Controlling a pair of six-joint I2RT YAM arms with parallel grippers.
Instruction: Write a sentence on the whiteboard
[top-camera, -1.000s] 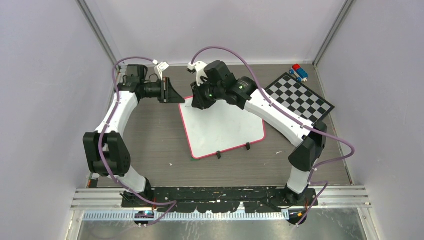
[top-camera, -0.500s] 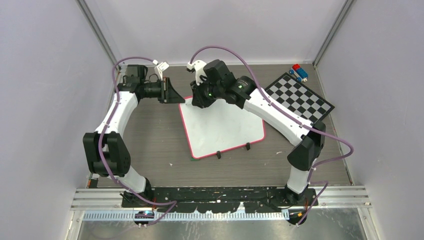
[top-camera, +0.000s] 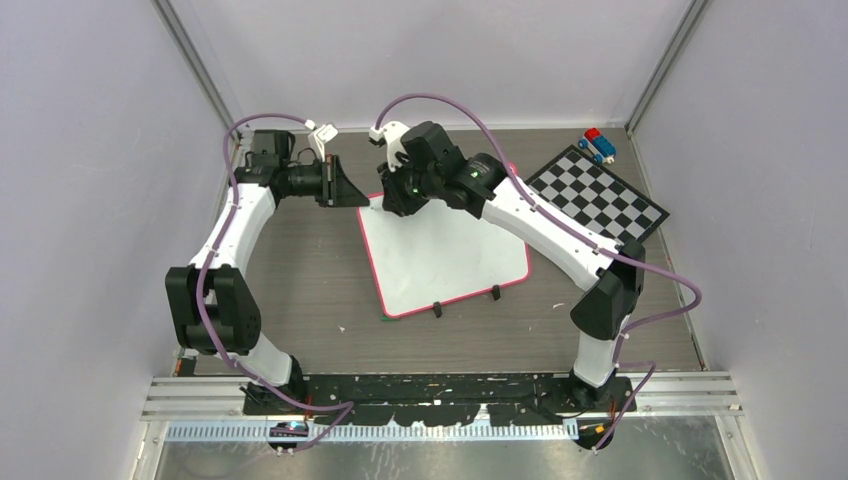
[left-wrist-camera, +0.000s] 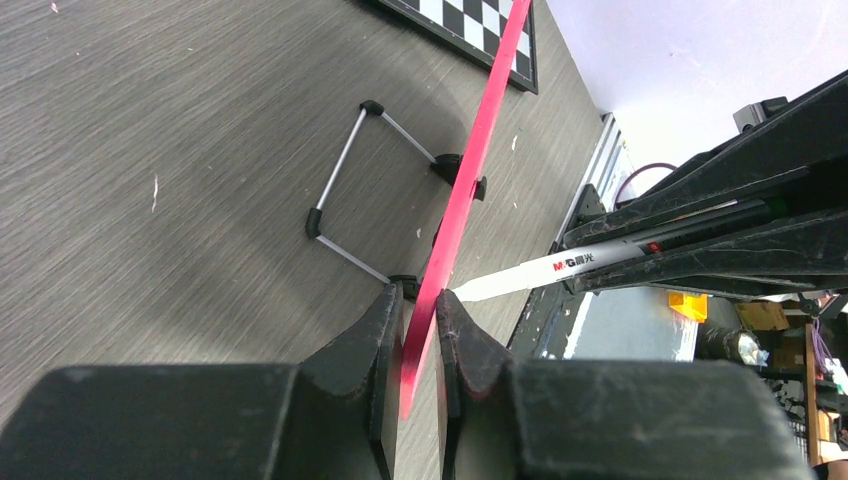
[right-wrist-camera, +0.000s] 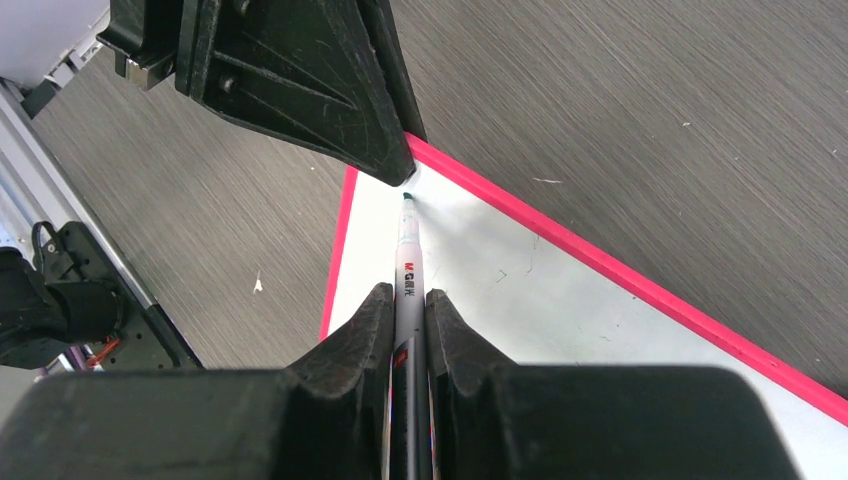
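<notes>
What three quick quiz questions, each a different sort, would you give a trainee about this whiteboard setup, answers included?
1. True or false: the left gripper is clamped on the rim of the whiteboard.
2. Pick one: what does the right gripper hold? A) a marker B) an eraser C) a cloth
3. Fill the gap: the other board on the table, to the right of the whiteboard, has a ____ pattern.

Key: 1 true. 2 A. 3 checkered; it is the checkered board.
</notes>
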